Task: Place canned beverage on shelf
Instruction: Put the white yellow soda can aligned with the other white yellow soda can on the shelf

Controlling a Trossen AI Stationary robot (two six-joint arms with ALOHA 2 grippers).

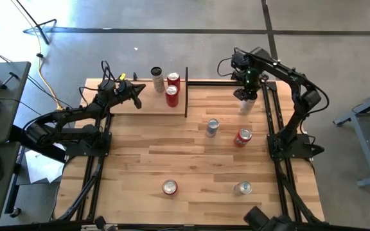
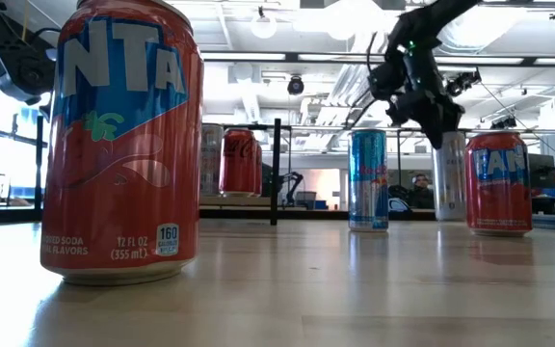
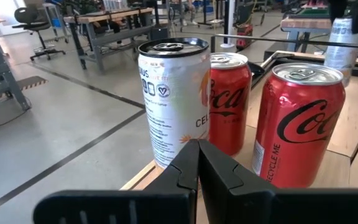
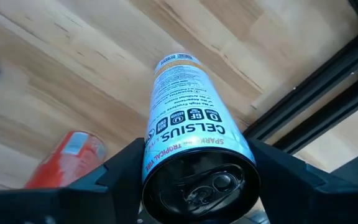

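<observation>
My right gripper [image 1: 246, 96] points down at the table's far right and is shut on a tall white Celsius can [image 4: 191, 130]. The shelf [image 1: 124, 106], a pale board with black uprights, stands at the far left. It carries a white can [image 3: 169, 99] and two red Coca-Cola cans [image 3: 297, 124], all upright on their bases. My left gripper [image 3: 197, 152] is shut and empty. It sits level at the shelf's left end, just short of the white can. My right gripper pinches the Celsius can's side wall just below its top rim [image 4: 157, 146] between its two fingers [image 4: 120, 171], one on each side. The fingers come from above, pointing down. The can is upright, and in the low view its base [image 2: 449, 216] seems to rest on the table.
Loose cans stand on the slatted tabletop: a blue-silver one [image 1: 212, 127] and a red one [image 1: 243, 136] near my right gripper, plus a red one [image 1: 169, 187] and a silver one [image 1: 241, 188] near the front edge. Black frame rails [image 1: 272, 122] run along the table's sides.
</observation>
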